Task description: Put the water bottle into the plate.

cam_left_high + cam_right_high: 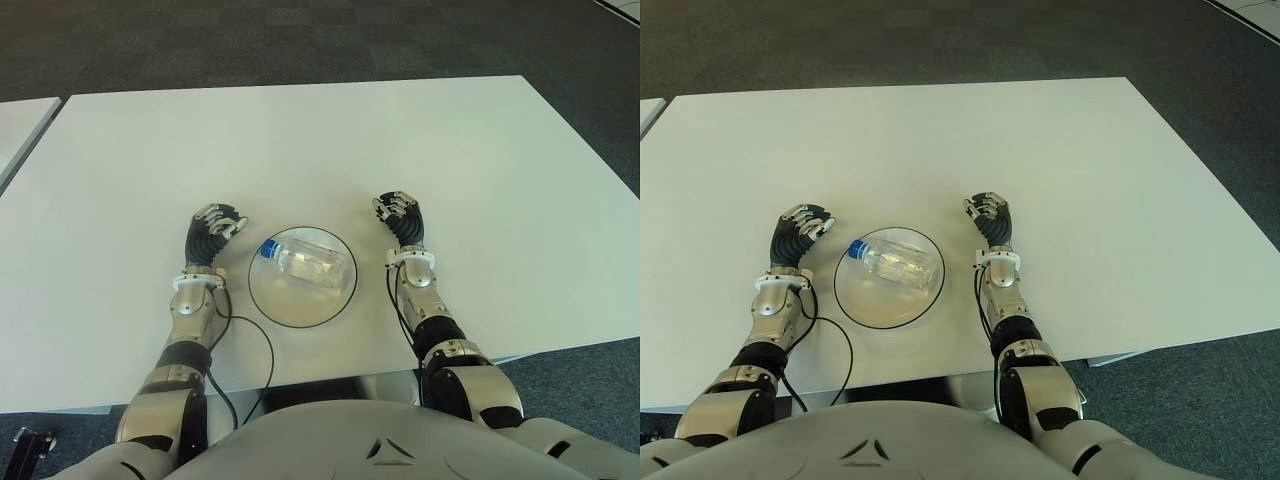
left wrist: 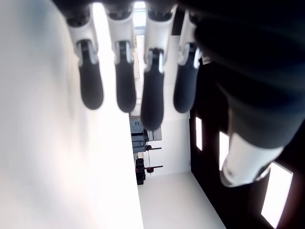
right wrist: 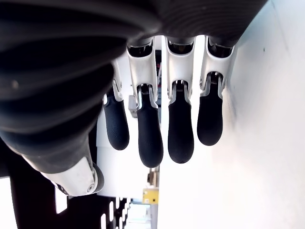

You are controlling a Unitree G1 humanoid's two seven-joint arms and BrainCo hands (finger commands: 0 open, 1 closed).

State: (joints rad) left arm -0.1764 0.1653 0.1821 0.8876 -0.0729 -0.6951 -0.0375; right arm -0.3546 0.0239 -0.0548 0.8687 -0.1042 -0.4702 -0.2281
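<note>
Two hands, left hand (image 1: 213,232) and right hand (image 1: 401,218), loosely open and empty, flank one plate (image 1: 268,300) at lower centre holding one water bottle (image 1: 306,260) on the table (image 1: 300,140).

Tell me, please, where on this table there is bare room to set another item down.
The table is bare beyond the hands, and on the outer side of the left hand and the right hand. It is crowded only between them, where the plate holds the water bottle lying on its side.

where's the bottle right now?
The bottle lies on its side in the plate, near the table's front edge, between the left hand and right hand; neither holds it.
</note>
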